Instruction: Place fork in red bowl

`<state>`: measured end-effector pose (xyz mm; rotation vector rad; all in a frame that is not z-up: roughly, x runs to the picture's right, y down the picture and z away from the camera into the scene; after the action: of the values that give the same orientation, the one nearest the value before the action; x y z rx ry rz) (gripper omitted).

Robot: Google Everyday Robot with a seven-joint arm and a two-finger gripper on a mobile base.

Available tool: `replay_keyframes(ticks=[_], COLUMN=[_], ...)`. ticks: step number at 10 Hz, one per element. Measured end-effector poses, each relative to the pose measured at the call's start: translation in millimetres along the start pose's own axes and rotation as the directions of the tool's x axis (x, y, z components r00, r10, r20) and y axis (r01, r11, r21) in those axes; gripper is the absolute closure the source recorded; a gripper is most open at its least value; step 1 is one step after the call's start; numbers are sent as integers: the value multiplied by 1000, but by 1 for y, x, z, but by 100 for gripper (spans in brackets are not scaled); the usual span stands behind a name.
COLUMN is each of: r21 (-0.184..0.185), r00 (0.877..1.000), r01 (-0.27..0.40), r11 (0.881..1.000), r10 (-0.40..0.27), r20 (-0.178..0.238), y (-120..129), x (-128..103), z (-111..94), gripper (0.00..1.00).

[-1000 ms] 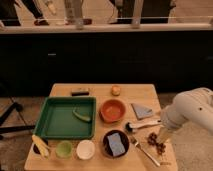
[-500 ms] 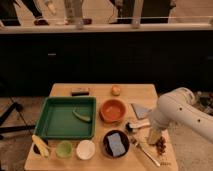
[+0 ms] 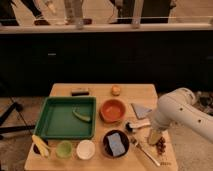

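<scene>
A light wooden table [image 3: 150, 92] fills the lower half of the frame. The white robot arm [image 3: 181, 111] reaches in from the right edge. Its gripper [image 3: 154, 137] points down over the lower right part of the table, well above the fork [image 3: 146, 152]. It cannot be told whether the gripper is open or closed, but it does not touch the fork.

The fork lies flat on the wood, running diagonally toward the lower right corner. It sits to the right of the dark bowl [image 3: 106, 148] that holds a grey-blue sponge [image 3: 116, 143], and just left of a dark red cluster that looks like grapes [image 3: 161, 145]. The red bowl [image 3: 113, 110] stands near the table's middle, up and to the left of the fork and well apart from it.

A white-handled utensil [image 3: 138, 125] lies between the red bowl and the gripper, with a grey napkin [image 3: 141, 110] above it. A green tray [image 3: 56, 120] on the left holds a small curved yellow-green item [image 3: 81, 115]. Along the lower edge are a yellow elongated item [image 3: 41, 145], a green cup [image 3: 64, 149] and a small white bowl [image 3: 85, 149]. Near the far edge are a dark bar-shaped object [image 3: 80, 92] and an orange fruit [image 3: 116, 90].
</scene>
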<state>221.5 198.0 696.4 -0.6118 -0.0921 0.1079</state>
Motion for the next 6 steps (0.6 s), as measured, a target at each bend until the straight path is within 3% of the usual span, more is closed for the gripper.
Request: replay_keyframes(ticks=[2, 6], r21=[-7, -62], r00=[1000, 998], r01=[0, 30], r11=[1000, 998], r10=[0, -33], r20=[-3, -58], y=[3, 36], x=[2, 13], z=[3, 54], gripper=[20, 20])
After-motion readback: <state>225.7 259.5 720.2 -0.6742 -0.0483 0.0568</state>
